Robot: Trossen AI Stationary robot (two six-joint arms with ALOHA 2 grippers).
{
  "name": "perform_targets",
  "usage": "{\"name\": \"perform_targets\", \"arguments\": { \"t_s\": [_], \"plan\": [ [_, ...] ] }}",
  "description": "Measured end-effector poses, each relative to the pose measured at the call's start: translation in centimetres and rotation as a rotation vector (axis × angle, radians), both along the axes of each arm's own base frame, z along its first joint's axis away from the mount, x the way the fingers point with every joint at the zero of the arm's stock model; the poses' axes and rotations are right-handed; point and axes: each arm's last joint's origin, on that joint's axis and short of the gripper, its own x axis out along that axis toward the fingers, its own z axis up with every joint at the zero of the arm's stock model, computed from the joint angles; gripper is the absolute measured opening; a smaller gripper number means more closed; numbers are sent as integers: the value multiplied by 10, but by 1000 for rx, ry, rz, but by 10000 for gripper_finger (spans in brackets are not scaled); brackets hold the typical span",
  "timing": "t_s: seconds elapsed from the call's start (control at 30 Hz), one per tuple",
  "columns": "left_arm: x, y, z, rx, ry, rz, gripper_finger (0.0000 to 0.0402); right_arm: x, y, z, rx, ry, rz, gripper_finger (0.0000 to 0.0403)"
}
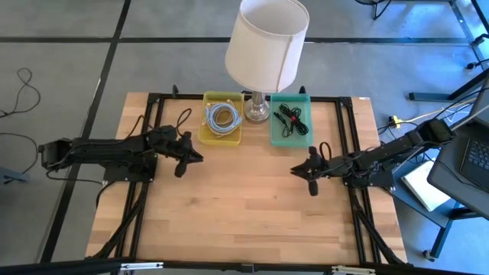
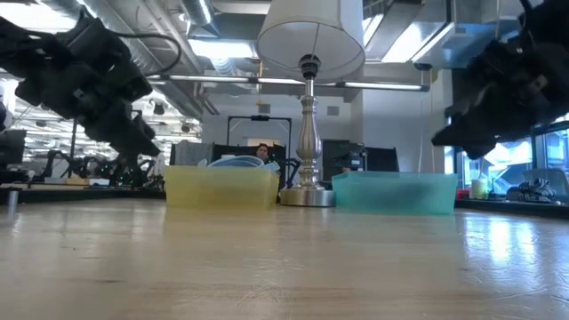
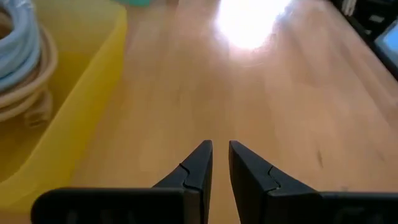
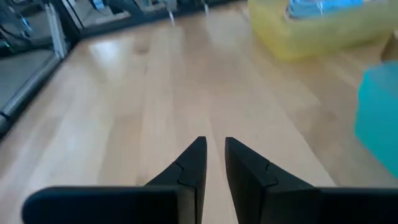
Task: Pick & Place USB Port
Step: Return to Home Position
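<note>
A yellow tray (image 1: 221,119) at the table's far side holds coiled pale blue and beige cables (image 1: 222,116). A teal tray (image 1: 291,122) beside it holds thin black cables (image 1: 291,116). No single USB part can be told apart. My left gripper (image 1: 197,158) hovers left of centre, just near of the yellow tray (image 3: 81,106), fingers slightly open and empty (image 3: 219,146). My right gripper (image 1: 298,169) hovers right of centre, near of the teal tray (image 4: 379,118), also slightly open and empty (image 4: 214,142). Both are above the tabletop in the low view (image 2: 147,142) (image 2: 444,138).
A lamp with a white shade (image 1: 266,42) stands on its metal base (image 1: 257,111) between the two trays at the far edge. Bare wooden tabletop (image 1: 244,206) spreads between and near of the grippers. Black frame rails (image 1: 348,122) run along the table's sides.
</note>
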Motion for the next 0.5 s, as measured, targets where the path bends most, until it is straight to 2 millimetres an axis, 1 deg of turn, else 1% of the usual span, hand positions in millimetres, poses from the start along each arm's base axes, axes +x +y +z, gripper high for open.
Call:
{"name": "perform_targets", "arguments": {
  "t_s": [0.23,0.37,0.5],
  "plan": [
    [-1,3,-7,16,78,60,47,-12,-4,-20,-3,67,-8,63],
    [-2,3,-17,32,160,35,47,-17,-6,-29,4,120,-20,63],
    [-2,6,-26,108,258,83,47,-20,-7,-35,-87,188,12,63]
  ]
}}
